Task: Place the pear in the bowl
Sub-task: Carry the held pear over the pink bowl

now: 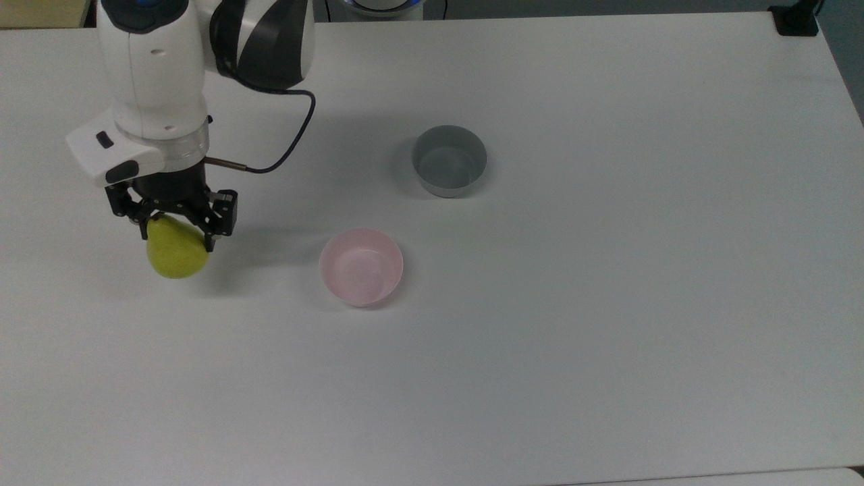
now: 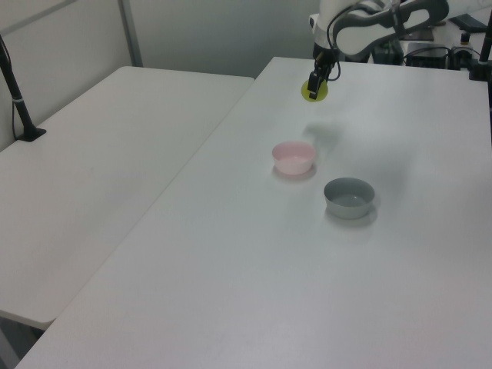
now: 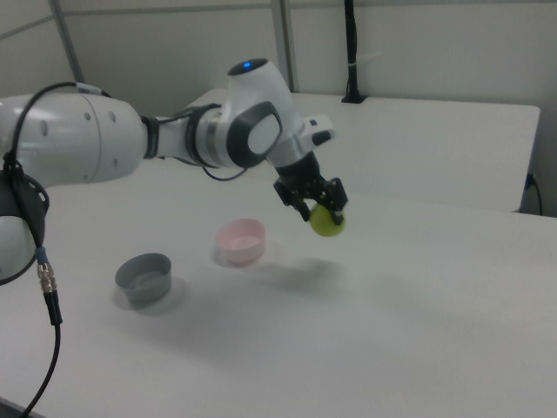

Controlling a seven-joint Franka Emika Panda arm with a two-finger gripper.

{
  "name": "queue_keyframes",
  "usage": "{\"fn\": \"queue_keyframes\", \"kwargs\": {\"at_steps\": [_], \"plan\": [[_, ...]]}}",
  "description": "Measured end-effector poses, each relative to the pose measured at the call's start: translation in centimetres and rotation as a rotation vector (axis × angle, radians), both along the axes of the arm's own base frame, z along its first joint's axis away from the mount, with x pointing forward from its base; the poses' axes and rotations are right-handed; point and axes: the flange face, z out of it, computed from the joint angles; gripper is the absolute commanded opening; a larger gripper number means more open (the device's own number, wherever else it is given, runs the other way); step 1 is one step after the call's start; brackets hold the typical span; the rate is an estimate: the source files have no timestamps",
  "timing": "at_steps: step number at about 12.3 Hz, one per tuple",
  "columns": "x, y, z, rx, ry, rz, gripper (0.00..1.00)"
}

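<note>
**Pear held clear of the counter, bowls standing to the side**

The white counter [image 1: 607,337] fills nearly the whole top view and carries two bowls. In the left view a second white table [image 2: 100,154] stands alongside it in the left half of the frame, with a narrow gap between the two.

The white and black arm [image 1: 202,47] enters at the upper left of the top view and points down; in the right view it reaches in from the left edge toward the middle of the frame. A thin black cable [image 1: 290,145] loops from the arm down to the wrist.

The grey bowl [image 1: 449,160] sits upright just above the centre of the top view, apart from everything else. The bowl [image 1: 361,266], pale pink, stands upright below and to the left of it, near the middle of the frame, with nothing in it. In the right view the pink bowl [image 3: 240,241] is left of centre and the grey one [image 3: 144,278] is further left and lower.

The gripper [image 1: 177,219] is at the left of the top view, closed around the upper part of the pear [image 1: 175,253]. The yellow-green pear hangs below the fingers, well to the left of the pink bowl. In the right view the pear [image 3: 327,221] is plainly off the counter, with a faint shadow lying on the surface beneath it. In the left view it [image 2: 314,91] appears near the upper middle of the frame, beyond the pink bowl.
</note>
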Motion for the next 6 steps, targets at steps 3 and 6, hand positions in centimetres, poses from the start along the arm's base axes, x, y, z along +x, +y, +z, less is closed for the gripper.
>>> {"fn": "queue_keyframes", "kwargs": {"at_steps": [3,6], "plan": [[-0.4,6.4,3.6,0.04,0.032,0.078,0.47],[-0.9,13.6,4.2,0.091,0.075,0.116,0.47]]}}
